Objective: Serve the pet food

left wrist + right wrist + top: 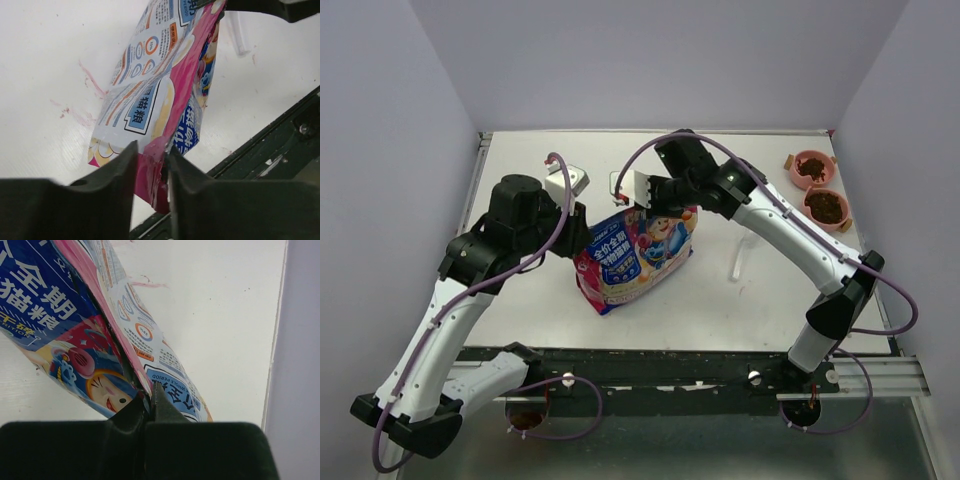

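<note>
The glossy pink-and-blue cartoon bag [635,255] stands tilted in the middle of the white table. My left gripper [586,232] is slightly open at the bag's top left corner; in the left wrist view the torn pink edge [152,170] sits between its fingers. My right gripper [665,205] is shut on the bag's top right edge, with its fingers pinched tight on the seam [150,395]. Dark brown kibble lies in two pink bowls, the far one [812,168] and the near one [825,207], at the back right. The kibble inside the bag is hidden.
A clear plastic scoop [740,258] lies on the table right of the bag; it also shows in the left wrist view [237,35]. Grey walls close the table on three sides. A black rail [670,365] runs along the near edge. Faint pink marks [90,80] stain the table.
</note>
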`<move>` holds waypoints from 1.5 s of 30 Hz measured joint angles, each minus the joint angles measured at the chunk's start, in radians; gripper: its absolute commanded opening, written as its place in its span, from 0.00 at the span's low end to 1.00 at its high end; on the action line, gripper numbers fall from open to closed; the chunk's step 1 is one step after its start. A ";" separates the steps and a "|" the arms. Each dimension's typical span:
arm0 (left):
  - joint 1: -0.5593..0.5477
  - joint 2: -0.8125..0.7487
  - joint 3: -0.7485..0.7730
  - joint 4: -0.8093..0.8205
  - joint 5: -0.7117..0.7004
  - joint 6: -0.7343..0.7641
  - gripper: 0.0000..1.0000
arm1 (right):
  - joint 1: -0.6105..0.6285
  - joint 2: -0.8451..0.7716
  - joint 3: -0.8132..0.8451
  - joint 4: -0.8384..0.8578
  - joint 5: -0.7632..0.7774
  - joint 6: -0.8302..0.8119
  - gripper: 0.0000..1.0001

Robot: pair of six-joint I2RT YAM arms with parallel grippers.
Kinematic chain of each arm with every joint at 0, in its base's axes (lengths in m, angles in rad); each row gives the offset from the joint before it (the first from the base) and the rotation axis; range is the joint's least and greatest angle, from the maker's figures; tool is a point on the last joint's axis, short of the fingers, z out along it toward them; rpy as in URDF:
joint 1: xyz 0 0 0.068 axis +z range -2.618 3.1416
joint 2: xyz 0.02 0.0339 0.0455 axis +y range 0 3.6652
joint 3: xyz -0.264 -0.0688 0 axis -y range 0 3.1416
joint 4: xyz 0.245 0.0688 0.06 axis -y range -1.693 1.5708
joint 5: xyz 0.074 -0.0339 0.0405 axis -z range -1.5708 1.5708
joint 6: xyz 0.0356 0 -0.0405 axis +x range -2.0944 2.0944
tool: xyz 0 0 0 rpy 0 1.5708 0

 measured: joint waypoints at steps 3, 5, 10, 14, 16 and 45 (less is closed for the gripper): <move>-0.003 -0.014 0.000 0.019 0.002 -0.011 0.54 | -0.010 0.000 0.008 -0.015 -0.020 0.009 0.00; -0.019 -0.003 0.000 0.075 0.001 -0.020 0.55 | -0.016 0.000 0.011 -0.026 -0.036 0.032 0.00; -0.042 0.036 -0.001 0.115 -0.004 -0.021 0.49 | -0.021 0.000 0.017 -0.036 -0.053 0.062 0.00; -0.062 0.062 -0.021 0.159 -0.005 -0.023 0.48 | -0.027 0.000 0.026 -0.048 -0.072 0.093 0.00; -0.070 0.074 -0.026 0.178 -0.005 -0.024 0.48 | -0.028 0.000 0.026 -0.048 -0.082 0.106 0.00; -0.123 0.031 -0.145 0.337 -0.025 -0.035 0.00 | -0.049 -0.063 -0.088 0.099 -0.046 0.315 0.30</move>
